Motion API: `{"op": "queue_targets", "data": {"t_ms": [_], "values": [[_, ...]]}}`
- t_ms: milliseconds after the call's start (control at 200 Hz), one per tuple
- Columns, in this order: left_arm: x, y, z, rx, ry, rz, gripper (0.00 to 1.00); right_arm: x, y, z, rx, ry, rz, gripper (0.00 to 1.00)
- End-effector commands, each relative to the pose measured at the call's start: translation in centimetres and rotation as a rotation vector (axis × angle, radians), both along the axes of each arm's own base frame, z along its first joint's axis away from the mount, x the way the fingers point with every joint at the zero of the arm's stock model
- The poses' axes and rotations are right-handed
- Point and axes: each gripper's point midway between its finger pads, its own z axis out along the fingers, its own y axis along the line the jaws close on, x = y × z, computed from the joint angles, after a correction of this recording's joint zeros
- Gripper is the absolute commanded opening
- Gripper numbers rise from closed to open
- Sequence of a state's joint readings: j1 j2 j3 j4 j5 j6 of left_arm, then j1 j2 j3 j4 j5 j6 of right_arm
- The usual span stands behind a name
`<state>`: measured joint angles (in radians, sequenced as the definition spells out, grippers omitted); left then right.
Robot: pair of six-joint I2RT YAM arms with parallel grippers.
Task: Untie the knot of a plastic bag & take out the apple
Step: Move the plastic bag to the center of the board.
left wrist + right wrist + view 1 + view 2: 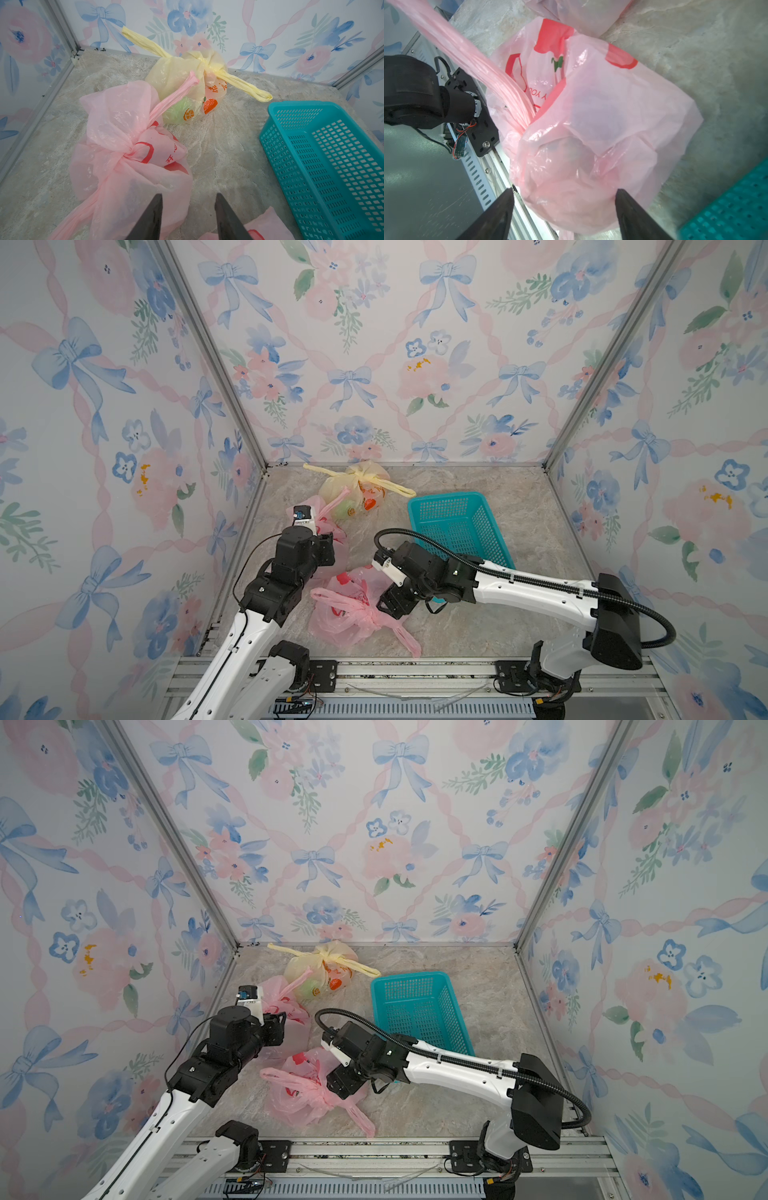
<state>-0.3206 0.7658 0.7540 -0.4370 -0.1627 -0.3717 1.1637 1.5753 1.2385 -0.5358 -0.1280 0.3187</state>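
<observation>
A knotted pink plastic bag (345,616) lies at the front centre of the floor, its knot (527,124) with one twisted handle stretching away. My right gripper (564,190) is open wide right next to this bag, whose bulge sits just ahead of and between the fingertips. A second knotted pink bag (128,166) lies further left. My left gripper (188,196) hangs open beside it, one finger over its edge, bare floor between the tips. A knotted yellow bag (178,79) stands at the back; something round and green shows through it. The apple is hidden.
A teal mesh basket (444,495) stands on the right half of the marble floor (519,614). Flowered walls close in the back and both sides. An aluminium rail (415,672) with both arm bases runs along the front edge.
</observation>
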Motion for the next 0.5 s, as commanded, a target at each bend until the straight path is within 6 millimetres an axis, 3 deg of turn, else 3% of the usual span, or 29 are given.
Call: {"op": "queue_targets", "data": {"t_ms": [0, 125, 295, 495], "values": [[0.0, 0.2, -0.9, 0.009, 0.025, 0.020, 0.44, -0.8, 1.0, -0.7, -0.043, 0.005, 0.047, 0.73], [0.1, 0.3, -0.9, 0.013, 0.027, 0.021, 0.43, -0.1, 1.3, -2.1, -0.107, -0.012, 0.036, 0.48], [0.3, 0.0, -1.3, 0.016, 0.042, 0.010, 0.42, 2.1, 1.8, -0.5, -0.084, -0.078, 0.012, 0.00], [1.0, -2.2, -0.3, 0.029, 0.033, -0.077, 0.39, 7.2, 0.9, 2.9, 0.032, -0.084, -0.124, 0.00]]}}
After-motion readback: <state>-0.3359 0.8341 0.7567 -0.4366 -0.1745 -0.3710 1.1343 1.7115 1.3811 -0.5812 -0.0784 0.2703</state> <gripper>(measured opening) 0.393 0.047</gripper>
